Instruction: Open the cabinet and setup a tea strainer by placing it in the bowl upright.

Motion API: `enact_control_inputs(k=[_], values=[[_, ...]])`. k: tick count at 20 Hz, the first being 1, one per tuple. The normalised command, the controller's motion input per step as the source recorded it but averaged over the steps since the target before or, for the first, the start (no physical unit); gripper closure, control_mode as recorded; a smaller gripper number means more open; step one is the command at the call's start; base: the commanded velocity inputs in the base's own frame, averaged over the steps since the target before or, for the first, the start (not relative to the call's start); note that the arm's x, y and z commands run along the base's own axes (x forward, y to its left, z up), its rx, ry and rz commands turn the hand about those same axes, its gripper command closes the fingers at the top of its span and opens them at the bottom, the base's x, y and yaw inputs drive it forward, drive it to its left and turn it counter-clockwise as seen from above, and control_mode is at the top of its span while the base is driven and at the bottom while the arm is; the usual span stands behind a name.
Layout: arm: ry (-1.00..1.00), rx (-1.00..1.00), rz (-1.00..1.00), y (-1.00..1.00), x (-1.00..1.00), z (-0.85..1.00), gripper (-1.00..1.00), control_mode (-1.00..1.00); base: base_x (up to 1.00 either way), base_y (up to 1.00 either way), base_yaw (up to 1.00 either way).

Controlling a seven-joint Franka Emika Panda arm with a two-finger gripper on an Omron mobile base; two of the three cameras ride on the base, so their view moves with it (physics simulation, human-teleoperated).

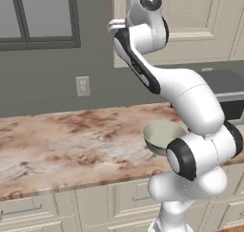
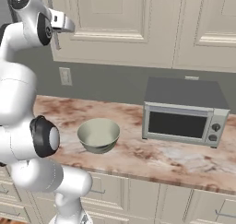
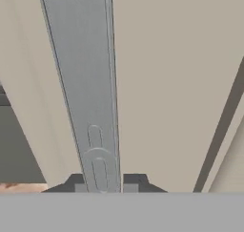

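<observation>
The cream wall cabinet (image 2: 115, 25) hangs above the counter with its door closed. Its long metal bar handle (image 3: 86, 83) runs straight up the hand view and passes between my two dark fingertips. My gripper (image 3: 102, 183) is raised to the door's left edge (image 2: 69, 25) and is shut on that handle (image 2: 56, 41), a finger pressed against each side. The pale grey-green bowl (image 2: 98, 134) stands upright on the counter beside the arm (image 1: 159, 133). The tea strainer is hidden.
A grey toaster oven stands on the marble counter (image 1: 71, 135) to the right of the bowl. A wall outlet (image 1: 83, 86) and a dark-framed window (image 1: 38, 16) lie to the left. Low cream drawers (image 2: 138, 195) run beneath the counter.
</observation>
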Motion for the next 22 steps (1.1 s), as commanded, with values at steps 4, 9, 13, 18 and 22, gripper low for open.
enact_control_inputs(k=[4,9,13,18,22], values=[[-0.02,0.00,0.02,-0.29,0.01,-0.01,1.00,-1.00,0.00,0.00,0.00],[-0.01,0.00,0.00,-0.07,-0.21,0.01,1.00,-1.00,0.00,0.00,0.00],[0.00,0.00,0.00,-0.28,-0.55,0.13,1.00,-1.00,0.00,0.00,0.00],[0.00,0.02,0.00,-0.49,-0.75,0.17,1.00,-1.00,0.00,0.00,0.00],[-0.03,0.15,0.06,-0.71,-0.94,0.01,1.00,-1.00,0.00,0.00,0.00]])
